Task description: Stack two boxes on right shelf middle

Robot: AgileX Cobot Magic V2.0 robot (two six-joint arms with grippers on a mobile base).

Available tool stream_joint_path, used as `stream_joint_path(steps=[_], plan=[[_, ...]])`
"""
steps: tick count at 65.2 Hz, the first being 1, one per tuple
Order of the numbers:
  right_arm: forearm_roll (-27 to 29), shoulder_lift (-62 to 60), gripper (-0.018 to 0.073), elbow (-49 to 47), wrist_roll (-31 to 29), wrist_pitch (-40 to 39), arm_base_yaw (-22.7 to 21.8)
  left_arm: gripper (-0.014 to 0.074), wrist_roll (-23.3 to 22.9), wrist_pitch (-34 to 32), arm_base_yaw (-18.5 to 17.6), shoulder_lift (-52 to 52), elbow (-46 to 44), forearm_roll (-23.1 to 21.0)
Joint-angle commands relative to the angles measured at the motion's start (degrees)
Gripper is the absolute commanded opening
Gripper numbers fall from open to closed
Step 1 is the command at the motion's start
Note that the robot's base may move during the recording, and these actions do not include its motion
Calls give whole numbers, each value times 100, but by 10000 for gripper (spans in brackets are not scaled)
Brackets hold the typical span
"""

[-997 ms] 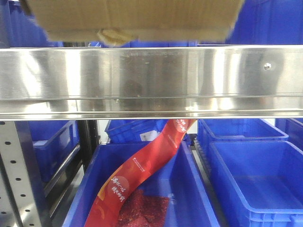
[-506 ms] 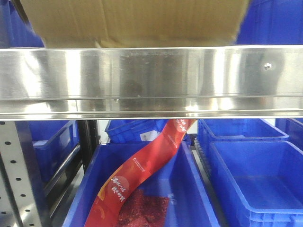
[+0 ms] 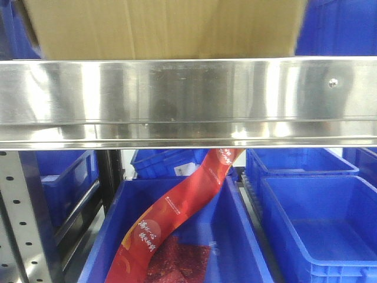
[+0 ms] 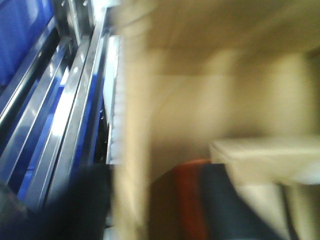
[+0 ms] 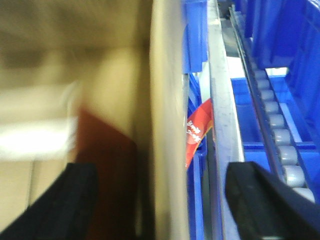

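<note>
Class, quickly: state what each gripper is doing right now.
Left gripper: cannot be told; its view is blurred.
Right gripper: open, its fingers either side of the cardboard box wall.

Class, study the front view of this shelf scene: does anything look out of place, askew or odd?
Yes. A long red packet leans diagonally out of the middle blue bin, its top reaching up behind the steel shelf rail rather than lying flat inside. The cardboard box above looks ordinary.

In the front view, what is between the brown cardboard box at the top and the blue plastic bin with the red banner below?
In the front view, the shiny steel shelf rail spans between the cardboard box and the blue bin.
</note>
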Motion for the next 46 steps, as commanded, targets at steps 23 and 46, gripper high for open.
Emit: stream_joint_path(steps=[23, 46], plan=[[-29, -316, 214, -27, -7, -33, -9, 362, 5, -155, -21, -156, -58, 113], [463, -485, -162, 26, -925, 231, 2, -111, 1021, -188, -21, -284, 18, -906]])
